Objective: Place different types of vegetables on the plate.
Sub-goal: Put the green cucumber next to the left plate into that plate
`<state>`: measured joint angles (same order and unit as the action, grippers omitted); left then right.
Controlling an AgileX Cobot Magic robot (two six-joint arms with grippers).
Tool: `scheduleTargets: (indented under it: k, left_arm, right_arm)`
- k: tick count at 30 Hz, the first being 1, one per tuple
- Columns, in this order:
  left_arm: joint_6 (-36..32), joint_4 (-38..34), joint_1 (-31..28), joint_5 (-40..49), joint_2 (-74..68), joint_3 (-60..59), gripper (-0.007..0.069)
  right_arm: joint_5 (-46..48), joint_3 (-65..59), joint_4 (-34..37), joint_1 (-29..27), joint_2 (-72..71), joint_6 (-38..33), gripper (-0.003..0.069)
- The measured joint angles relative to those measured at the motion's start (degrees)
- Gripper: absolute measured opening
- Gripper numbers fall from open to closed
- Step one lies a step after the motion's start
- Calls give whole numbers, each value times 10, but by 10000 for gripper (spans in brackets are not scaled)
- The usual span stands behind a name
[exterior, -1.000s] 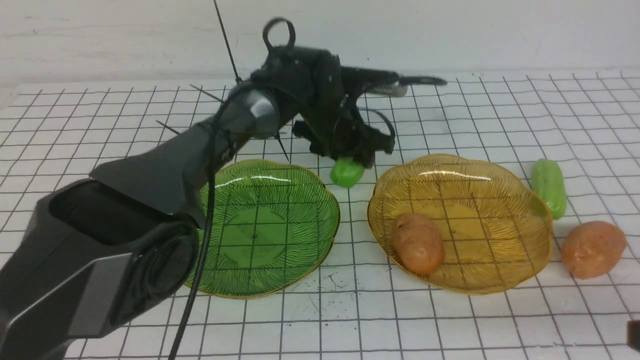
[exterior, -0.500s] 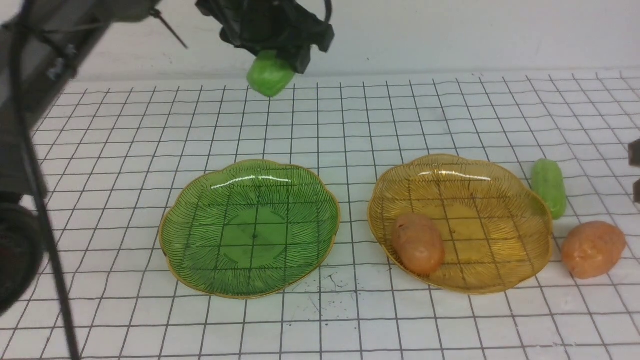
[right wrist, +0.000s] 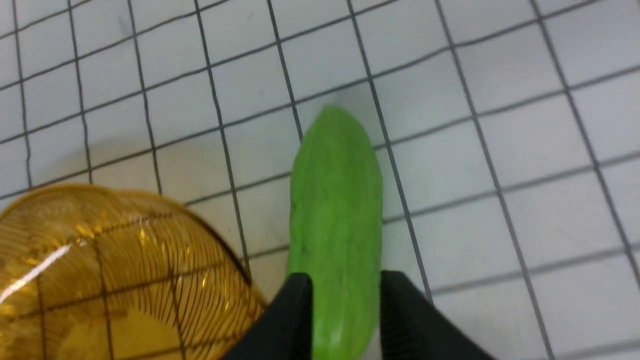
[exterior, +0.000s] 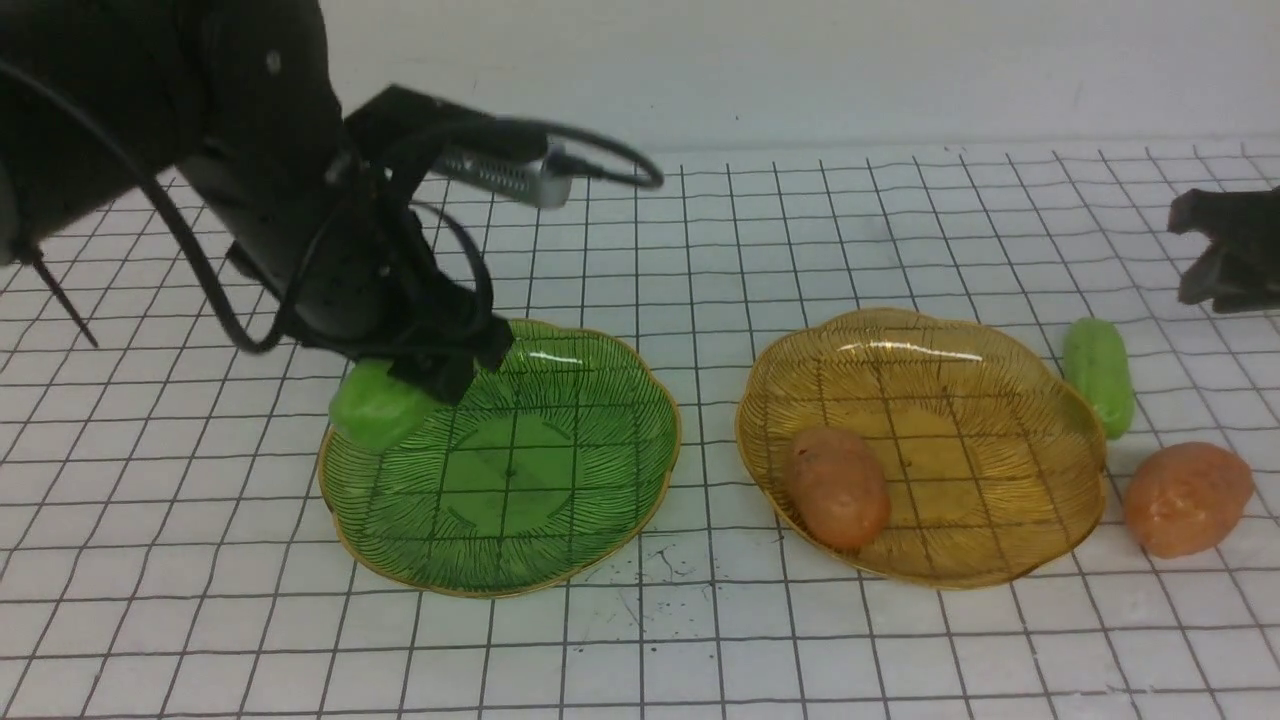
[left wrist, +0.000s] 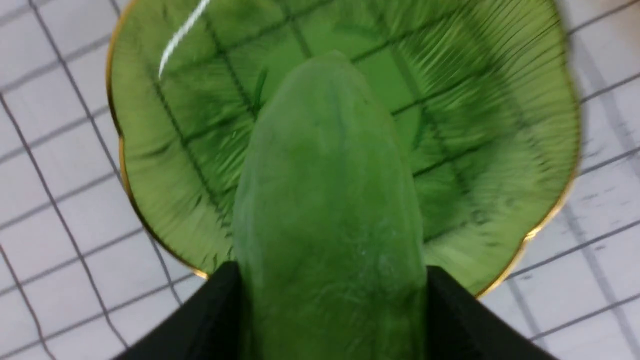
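Two bright-green cucumbers and two orange-brown potatoes in sight.

First cucumber (exterior: 375, 410): off the tabletop (exterior: 700, 250), clamped between the black fingers of the left tool (exterior: 425, 378). In the left wrist view both fingers press its flanks, and its rounded free end points out over the green plate (exterior: 545, 480). From the front it hangs over that plate's far-left rim, on the side away from the amber plate (exterior: 1000, 440). It does not touch the green rim.

Second cucumber (exterior: 1097, 375): lying on the tabletop just beside the amber plate's far-right rim, long axis running roughly away from the robot.

First potato (exterior: 836, 487): inside the amber plate, in its near-left part, resting against the sloping wall.

Second potato (exterior: 1187, 498): on the tabletop just beside the amber plate's near-right rim, close to the second cucumber, slightly apart from it.

Green plate: just left of the amber plate, rims apart, nothing lying in its bowl.

Right tool (exterior: 1195, 252): in the air to the right of the amber plate, above the second cucumber and clear of it. Fingers apart, nothing held; the right wrist view shows the cucumber through the gap.

Tabletop: white with a black grid.
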<state>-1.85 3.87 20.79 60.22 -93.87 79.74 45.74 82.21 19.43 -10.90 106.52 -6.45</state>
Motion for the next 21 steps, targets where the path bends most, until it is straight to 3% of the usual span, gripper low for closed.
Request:
scheduleTargets:
  k: [2, 4, 7, 11, 17, 19, 21]
  left_arm:
    - [0, 3, -5, -6, -6, -16, 380]
    - [0, 10, -11, -11, -21, -24, 380]
    - [0, 17, -12, -28, -36, -25, 380]
    - [1, 17, -12, -40, -52, -25, 380]
    - [18, 19, -12, -50, -62, -25, 525]
    - [27, 20, -12, -50, -63, -25, 602]
    - [27, 20, -12, -50, -63, -24, 622]
  right_arm:
    - [2, 18, 7, 0, 28, -4, 290]
    - [12, 55, 13, 0, 78, -8, 410]
    - [15, 81, 15, 0, 119, -10, 509]
    - [25, 94, 15, 3, 154, -10, 565]
    - [29, 98, 26, 16, 170, -10, 577]
    - [29, 98, 32, 17, 172, -10, 555]
    - [29, 98, 32, 17, 172, -10, 499]
